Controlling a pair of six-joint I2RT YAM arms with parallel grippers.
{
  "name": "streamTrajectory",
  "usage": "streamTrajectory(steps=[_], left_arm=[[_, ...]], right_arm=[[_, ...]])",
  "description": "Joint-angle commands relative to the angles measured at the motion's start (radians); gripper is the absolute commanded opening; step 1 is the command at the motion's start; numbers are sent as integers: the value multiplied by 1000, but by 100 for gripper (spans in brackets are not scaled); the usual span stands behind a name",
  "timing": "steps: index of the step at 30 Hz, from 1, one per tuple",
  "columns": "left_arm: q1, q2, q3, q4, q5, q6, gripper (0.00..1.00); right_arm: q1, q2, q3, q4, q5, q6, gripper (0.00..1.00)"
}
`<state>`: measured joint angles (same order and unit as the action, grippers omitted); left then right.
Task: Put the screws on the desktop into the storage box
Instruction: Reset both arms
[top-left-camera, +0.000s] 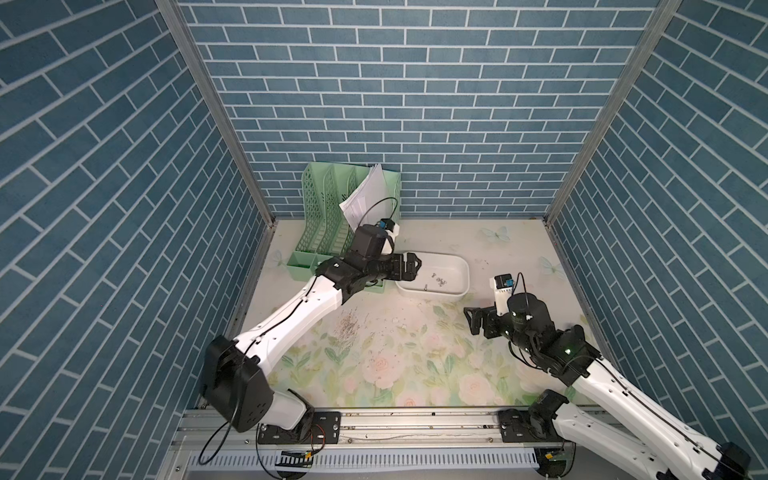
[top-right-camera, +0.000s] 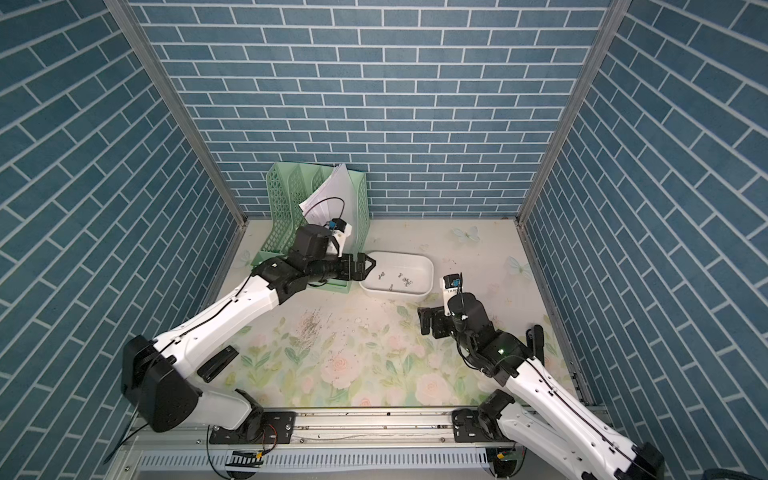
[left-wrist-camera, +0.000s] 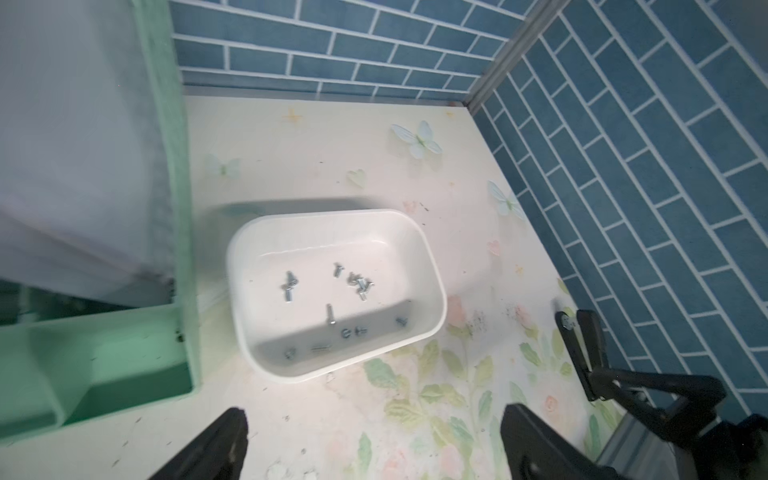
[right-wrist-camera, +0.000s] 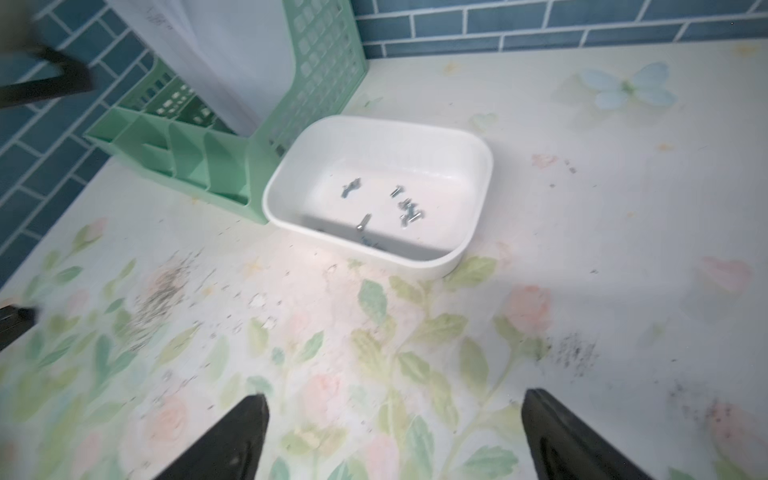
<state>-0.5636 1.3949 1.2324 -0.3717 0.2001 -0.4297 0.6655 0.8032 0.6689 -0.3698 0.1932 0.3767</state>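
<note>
Screws, tiny silver-grey metal ones with small round heads (left-wrist-camera: 360, 286), are found inside the shallow white plastic rectangular storage box with rounded corners (left-wrist-camera: 243, 291), and none is gripped. Everything is enclosed by blue brick-patterned walls (top-left-camera: 415, 104) and carried by the flat cream-coloured desktop printed with pink roses, green leaves and blue butterflies (top-left-camera: 415, 365). At its 11 o'clock, in both top views, a mint-green slotted plastic file rack (top-left-camera: 324, 208) holding white papers (top-left-camera: 361, 195) is stood by the back wall. Just beside the rack, toward 12 o'clock from the desktop's centre, the storage box is set flat. The left gripper (top-left-camera: 412, 268) is hung above the box's 9 o'clock end, its jaws spread wide and empty. The right gripper (top-left-camera: 473, 322), likewise released, is poised at the box's 4 o'clock. A patch of dark speckled scuff marks (top-left-camera: 349, 328) is seen at the box's 7 o'clock. The screws are scattered over the box floor, several clustered, others lying by its near wall.
</note>
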Motion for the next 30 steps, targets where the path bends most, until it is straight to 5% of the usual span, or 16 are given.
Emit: streamTrajectory(steps=[1, 10, 14, 23, 30], left_arm=[[71, -74, -88, -14, -81, 28, 100], [231, -256, -347, 149, -242, 106, 100], [279, -306, -451, 251, -355, 120, 100], [337, -268, -568, 472, -509, 181, 100], [409, -252, -735, 791, -464, 303, 100]], right_arm=[[-86, 47, -21, 174, 103, -130, 99], [-441, 203, -158, 605, 1, -297, 99], [-601, 335, -262, 893, -134, -317, 99], [-636, 610, -422, 1513, -247, -419, 99], [-644, 734, -454, 1658, -262, -425, 100]])
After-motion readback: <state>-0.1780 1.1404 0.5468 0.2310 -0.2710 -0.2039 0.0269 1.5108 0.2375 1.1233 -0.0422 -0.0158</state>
